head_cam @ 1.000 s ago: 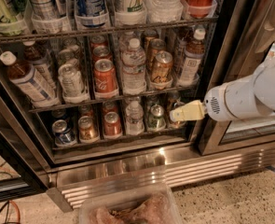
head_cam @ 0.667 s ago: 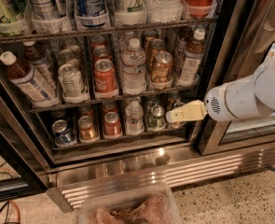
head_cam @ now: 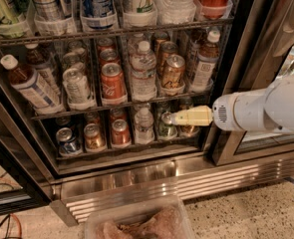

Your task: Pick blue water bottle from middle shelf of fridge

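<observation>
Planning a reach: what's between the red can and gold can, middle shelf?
Camera view: a clear water bottle. The gripper is lower, at the bottom shelf.

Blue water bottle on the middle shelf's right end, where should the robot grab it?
Probably grip the blue water bottle around its label, from the open front: it stands upright with a can close beside. The end effector hangs lower, by the lower cans.
</observation>
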You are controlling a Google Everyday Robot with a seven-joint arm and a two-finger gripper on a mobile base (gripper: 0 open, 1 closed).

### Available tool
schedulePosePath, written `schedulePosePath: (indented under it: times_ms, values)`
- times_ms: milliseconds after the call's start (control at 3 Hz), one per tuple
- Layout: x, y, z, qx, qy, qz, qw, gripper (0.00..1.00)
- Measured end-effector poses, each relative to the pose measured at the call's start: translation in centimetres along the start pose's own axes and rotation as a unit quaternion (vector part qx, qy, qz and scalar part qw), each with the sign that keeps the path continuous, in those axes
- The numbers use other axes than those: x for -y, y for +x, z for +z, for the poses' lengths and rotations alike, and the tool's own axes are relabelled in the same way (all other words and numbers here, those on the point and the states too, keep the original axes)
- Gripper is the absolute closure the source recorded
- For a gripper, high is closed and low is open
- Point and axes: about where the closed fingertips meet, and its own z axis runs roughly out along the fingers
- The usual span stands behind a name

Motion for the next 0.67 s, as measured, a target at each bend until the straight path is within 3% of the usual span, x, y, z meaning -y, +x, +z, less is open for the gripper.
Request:
schedulePosePath:
  times_ms: [333,667]
  values:
    - [0.4,-0.9,0.9,0.035,0.014,0.022,0.9990,0.09]
    - [1.7,-2.1,0.8,0.075,0.050,0.029,0.9955,0.17]
